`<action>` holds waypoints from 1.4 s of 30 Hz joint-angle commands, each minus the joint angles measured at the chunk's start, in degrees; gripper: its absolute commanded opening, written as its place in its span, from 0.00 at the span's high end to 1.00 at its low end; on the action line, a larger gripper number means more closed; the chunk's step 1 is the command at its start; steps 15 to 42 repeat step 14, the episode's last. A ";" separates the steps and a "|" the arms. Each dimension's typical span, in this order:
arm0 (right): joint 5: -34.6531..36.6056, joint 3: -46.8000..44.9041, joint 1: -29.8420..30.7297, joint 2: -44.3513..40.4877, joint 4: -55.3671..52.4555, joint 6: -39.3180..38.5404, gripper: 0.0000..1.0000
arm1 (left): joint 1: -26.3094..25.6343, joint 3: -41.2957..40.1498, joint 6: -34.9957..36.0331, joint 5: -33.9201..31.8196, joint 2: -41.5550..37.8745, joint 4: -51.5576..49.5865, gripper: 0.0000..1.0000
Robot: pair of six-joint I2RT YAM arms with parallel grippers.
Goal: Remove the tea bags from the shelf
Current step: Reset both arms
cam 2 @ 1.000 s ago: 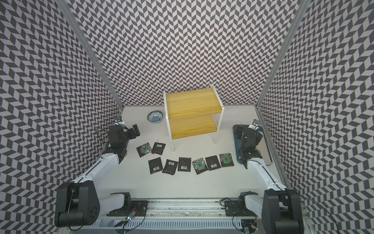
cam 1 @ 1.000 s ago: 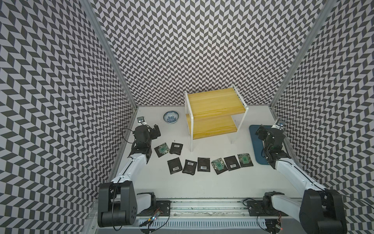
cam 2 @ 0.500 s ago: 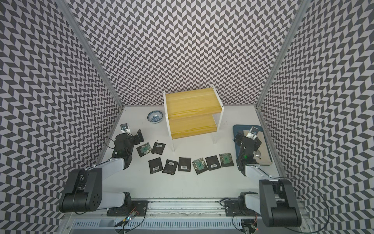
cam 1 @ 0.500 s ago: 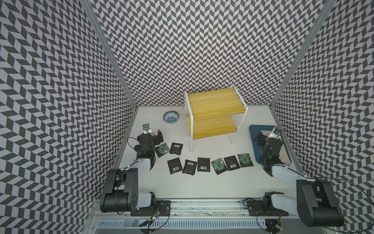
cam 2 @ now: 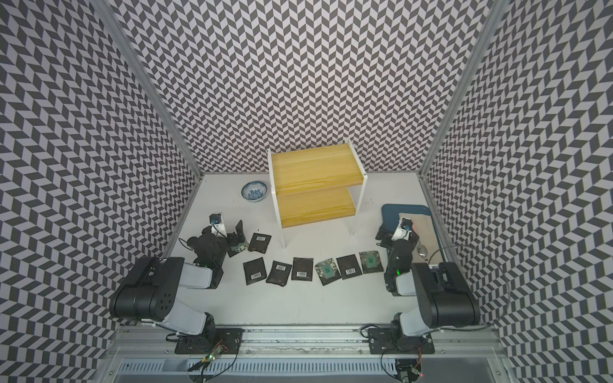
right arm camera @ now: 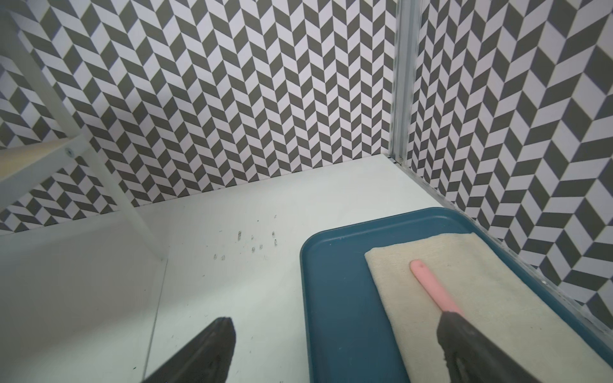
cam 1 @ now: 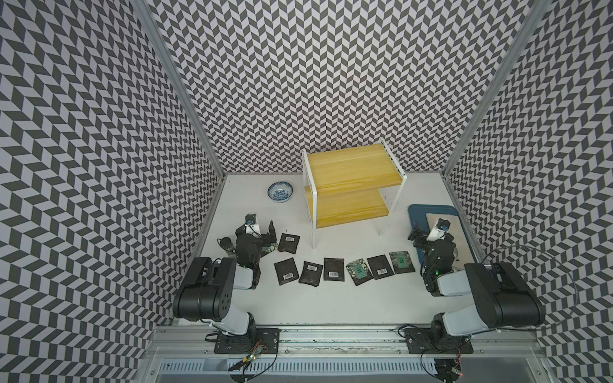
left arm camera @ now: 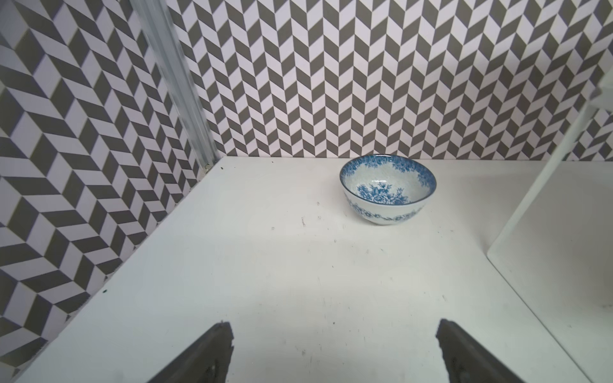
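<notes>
Both top views show eight tea bags point(cam 1: 333, 269) lying flat on the white table point(cam 1: 331, 305) in front of the two-step shelf point(cam 1: 351, 172). Six lie in a row and two lie beside the left gripper point(left arm camera: 333, 328). Neither wrist view shows them. The left wrist view shows one blue-flowered bowl point(left arm camera: 388, 189). The right wrist view shows one pink handle point(right arm camera: 431, 288) on one cloth point(right arm camera: 481, 282) in one blue tray point(right arm camera: 335, 282). The left gripper and right gripper point(right arm camera: 335, 321) are both spread wide, holding nothing.

A: Where do both top views look from?
B: High above the near edge and far off, facing down toward the back wall point(cam 1: 331, 83). They share the whole worktop point(cam 1: 331, 305).
A: And the wrist views?
B: Low and close. The left wrist view faces the bowl point(left arm camera: 387, 189) near a back corner, and the right wrist view faces the tray point(right arm camera: 335, 298). Each catches the white frame of the shelf point(right arm camera: 71, 151).
</notes>
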 commanded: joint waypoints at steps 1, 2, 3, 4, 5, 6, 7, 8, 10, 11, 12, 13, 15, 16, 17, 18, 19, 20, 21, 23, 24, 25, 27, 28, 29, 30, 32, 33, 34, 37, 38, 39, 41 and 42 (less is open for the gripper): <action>3.06 0.82 2.37 1.91 9.31 -2.89 0.00 | 0.55 0.35 0.37 2.07 0.06 6.79 0.00; 3.21 1.36 2.35 1.21 6.97 -2.58 0.00 | 0.57 0.84 0.19 2.26 -0.53 4.34 0.00; 2.99 1.38 2.37 0.24 4.42 -2.47 0.00 | 0.56 0.44 0.33 2.24 -0.15 5.73 0.00; 2.61 2.35 2.37 -0.37 2.77 -2.49 0.00 | 0.58 0.51 0.42 2.23 -0.06 6.13 0.00; 2.58 3.44 2.36 -0.63 1.74 -2.50 0.00 | 0.56 0.63 0.30 2.23 -0.46 5.13 0.00; 2.70 3.24 2.35 -0.45 2.71 -2.49 0.00 | 0.57 0.56 0.33 2.27 -0.46 5.20 0.00; 2.89 3.00 2.43 -0.17 3.56 -2.45 0.00 | 0.56 0.42 0.34 2.22 -0.25 5.84 0.00; 2.84 2.72 2.46 0.14 4.61 -2.69 0.00 | 0.57 0.57 0.34 2.23 -0.46 5.36 0.00; 2.81 2.37 2.42 0.47 5.91 -2.91 0.01 | 0.56 0.43 0.34 2.23 -0.39 5.71 0.00; 2.81 2.44 2.46 0.73 6.12 -2.94 0.00 | 0.61 0.42 0.34 2.23 -0.52 5.45 0.00; 2.78 2.42 2.43 0.87 6.35 -2.97 0.00 | 0.55 0.42 0.34 2.23 -0.44 5.48 0.00; 2.82 2.52 2.44 0.98 6.33 -2.95 0.00 | 0.55 0.42 0.34 2.23 -0.50 5.65 0.00; 2.90 2.60 2.46 1.14 6.31 -2.86 0.01 | 0.55 0.42 0.34 2.23 -0.49 5.52 0.00; 2.90 2.60 2.46 1.14 6.31 -2.86 0.01 | 0.55 0.42 0.34 2.23 -0.49 5.52 0.00; 2.90 2.60 2.46 1.14 6.31 -2.86 0.01 | 0.55 0.42 0.34 2.23 -0.49 5.52 0.00; 2.90 2.60 2.46 1.14 6.31 -2.86 0.01 | 0.55 0.42 0.34 2.23 -0.49 5.52 0.00; 2.90 2.60 2.46 1.14 6.31 -2.86 0.01 | 0.55 0.42 0.34 2.23 -0.49 5.52 0.00; 2.90 2.60 2.46 1.14 6.31 -2.86 0.01 | 0.55 0.42 0.34 2.23 -0.49 5.52 0.00; 2.90 2.60 2.46 1.14 6.31 -2.86 0.01 | 0.55 0.42 0.34 2.23 -0.49 5.52 0.00; 2.90 2.60 2.46 1.14 6.31 -2.86 0.01 | 0.55 0.42 0.34 2.23 -0.49 5.52 0.00; 2.90 2.60 2.46 1.14 6.31 -2.86 0.01 | 0.55 0.42 0.34 2.23 -0.49 5.52 0.00; 2.90 2.60 2.46 1.14 6.31 -2.86 0.01 | 0.55 0.42 0.34 2.23 -0.49 5.52 0.00; 2.90 2.60 2.46 1.14 6.31 -2.86 0.01 | 0.55 0.42 0.34 2.23 -0.49 5.52 0.00; 2.90 2.60 2.46 1.14 6.31 -2.86 0.01 | 0.55 0.42 0.34 2.23 -0.49 5.52 0.00; 2.90 2.60 2.46 1.14 6.31 -2.86 0.01 | 0.55 0.42 0.34 2.23 -0.49 5.52 0.00; 2.90 2.60 2.46 1.14 6.31 -2.86 0.01 | 0.55 0.42 0.34 2.23 -0.49 5.52 0.00; 2.90 2.60 2.46 1.14 6.31 -2.86 0.01 | 0.55 0.42 0.34 2.23 -0.49 5.52 0.00; 2.90 2.60 2.46 1.14 6.31 -2.86 0.01 | 0.55 0.42 0.34 2.23 -0.49 5.52 0.00; 2.90 2.60 2.46 1.14 6.31 -2.86 0.01 | 0.55 0.42 0.34 2.23 -0.49 5.52 0.00; 2.90 2.60 2.46 1.14 6.31 -2.86 0.01 | 0.55 0.42 0.34 2.23 -0.49 5.52 0.00; 2.90 2.60 2.46 1.14 6.31 -2.86 0.01 | 0.55 0.42 0.34 2.23 -0.49 5.52 0.00; 2.90 2.60 2.46 1.14 6.31 -2.86 0.01 | 0.55 0.42 0.34 2.23 -0.49 5.52 0.00; 2.90 2.60 2.46 1.14 6.31 -2.86 0.01 | 0.55 0.42 0.34 2.23 -0.49 5.52 0.00; 2.90 2.60 2.46 1.14 6.31 -2.86 0.01 | 0.55 0.42 0.34 2.23 -0.49 5.52 0.00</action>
